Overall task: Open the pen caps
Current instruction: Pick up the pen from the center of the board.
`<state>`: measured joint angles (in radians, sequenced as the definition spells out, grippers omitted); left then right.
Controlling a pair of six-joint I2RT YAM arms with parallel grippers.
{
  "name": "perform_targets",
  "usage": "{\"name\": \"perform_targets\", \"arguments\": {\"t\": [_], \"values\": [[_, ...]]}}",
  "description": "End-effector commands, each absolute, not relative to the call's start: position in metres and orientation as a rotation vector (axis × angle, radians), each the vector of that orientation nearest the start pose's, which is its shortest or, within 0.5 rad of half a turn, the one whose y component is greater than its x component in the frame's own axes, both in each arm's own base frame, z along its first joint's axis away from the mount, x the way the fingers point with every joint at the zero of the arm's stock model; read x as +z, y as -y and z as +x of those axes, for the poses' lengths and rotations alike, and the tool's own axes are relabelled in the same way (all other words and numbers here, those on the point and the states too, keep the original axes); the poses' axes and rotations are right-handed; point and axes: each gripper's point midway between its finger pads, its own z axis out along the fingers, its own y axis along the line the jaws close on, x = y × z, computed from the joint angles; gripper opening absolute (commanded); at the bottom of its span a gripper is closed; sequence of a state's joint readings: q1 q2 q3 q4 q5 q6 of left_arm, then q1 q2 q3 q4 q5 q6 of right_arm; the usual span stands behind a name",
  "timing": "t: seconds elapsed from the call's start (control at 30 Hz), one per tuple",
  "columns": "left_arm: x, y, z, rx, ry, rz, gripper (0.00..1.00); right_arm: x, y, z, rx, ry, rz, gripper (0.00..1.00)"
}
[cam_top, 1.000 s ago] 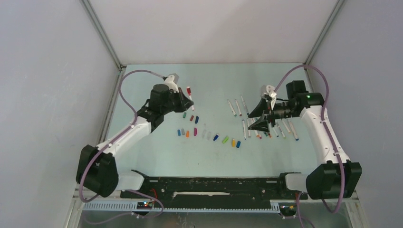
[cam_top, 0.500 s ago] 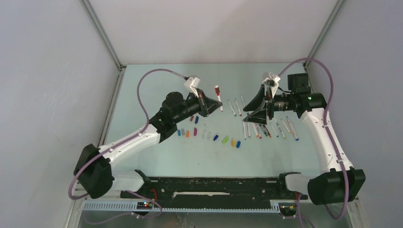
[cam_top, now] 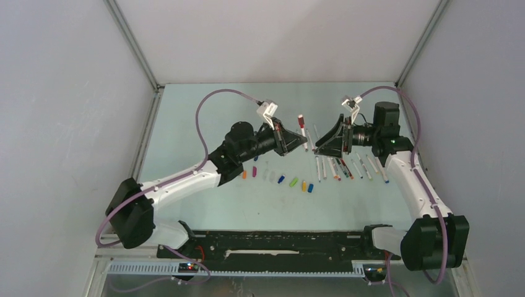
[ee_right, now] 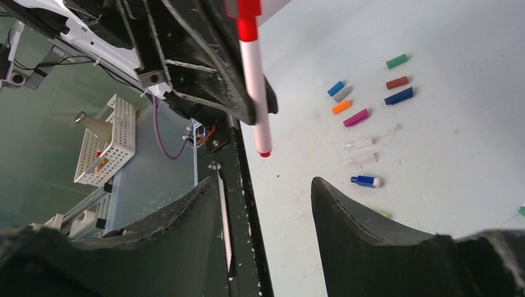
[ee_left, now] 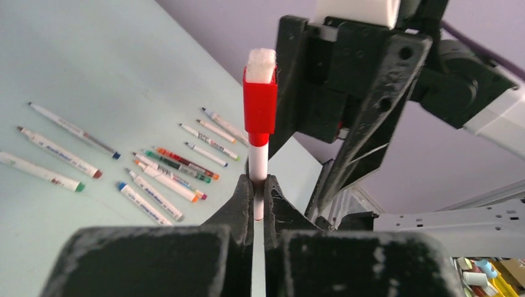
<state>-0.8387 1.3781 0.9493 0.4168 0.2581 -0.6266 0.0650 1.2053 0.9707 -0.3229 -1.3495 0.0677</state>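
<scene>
- The step in hand, as I judge it, is uncapping one more pen: the left gripper [ee_left: 260, 198] is clamped tight on the white barrel of a pen [cam_top: 303, 129] held up in the air, its red cap [ee_left: 259, 106] on the far end and not yet off; the landmark for everything below is this held pen.
- The right gripper [cam_top: 320, 147] faces the held pen from just beside it, jaws apart and holding nothing; in its own view the pen crosses ahead of and above the gap between its fingers [ee_right: 371, 235] — not yet inside it.
- The next move calls for the right gripper to line its gap up with the red cap, close on the cap alone, then pull along the barrel while the left one holds firm; a grip that catches the barrel too would pull nothing free.
- Loose caps [cam_top: 282, 179] — blue, orange, purple, green among them — lie on the table [cam_top: 204, 105] below the held pen, toward the arm bases; the uncapped pens [cam_top: 337, 168] lie in a row below it on the right arm's side.
- Hard to make out: the left arm covers some of the loose caps from above; the cap's top is cut off in the right wrist view; whether any pen in the row is capped is too small to tell.
</scene>
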Motion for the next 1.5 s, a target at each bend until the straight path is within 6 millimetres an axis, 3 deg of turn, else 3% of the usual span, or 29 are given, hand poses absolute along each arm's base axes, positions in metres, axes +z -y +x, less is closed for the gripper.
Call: {"name": "perform_targets", "arguments": {"t": [0.0,0.3,0.57,1.13,1.47], "values": [[0.338,0.396,0.25,-1.387,-1.567,0.409,0.0,0.276,-0.193,0.243,1.452,-1.739,-0.796,0.59],[0.341,0.404,0.245,-1.407,-1.554,0.408,0.0,0.28,-0.205,0.234,1.536,-1.729,-0.822,0.55],[0.345,0.406,0.244,-1.411,-1.546,0.41,0.0,0.281,-0.208,0.233,1.551,-1.731,-0.826,0.4],[0.354,0.406,0.24,-1.417,-1.519,0.396,0.0,0.278,-0.211,0.231,1.567,-1.731,-0.823,0.34],[0.362,0.404,0.238,-1.436,-1.492,0.374,0.0,0.28,-0.212,0.23,1.583,-1.725,-0.831,0.24]]}}
